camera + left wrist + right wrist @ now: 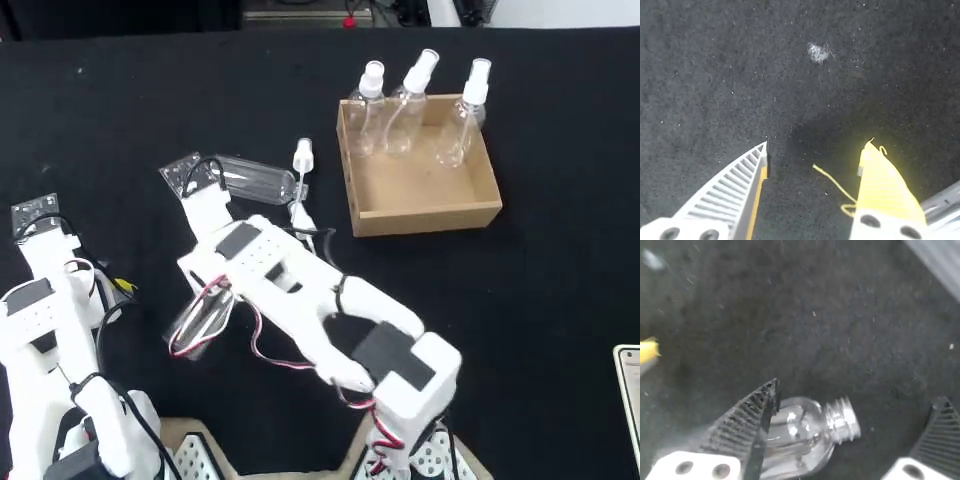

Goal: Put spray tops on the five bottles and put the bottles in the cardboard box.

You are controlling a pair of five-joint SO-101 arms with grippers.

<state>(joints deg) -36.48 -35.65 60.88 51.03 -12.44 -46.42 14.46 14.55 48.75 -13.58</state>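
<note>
The cardboard box [420,205] at the back right holds three clear bottles [400,120] fitted with white spray tops. A fourth clear bottle [250,180] lies on the black cloth left of the box, with a loose spray top [303,155] and its tube at its neck end. A fifth bottle [195,325], uncapped [805,432], lies under the right arm. My right gripper [856,391] is open, its fingers either side of this bottle, low over the cloth [205,315]. My left gripper [817,144], with a yellow finger [882,185], is open over bare cloth at the left [118,290].
Both arms' white links take up the front left and middle of the table. A white flat object [630,375] lies at the right edge. Black cloth stretches between the box and the front right.
</note>
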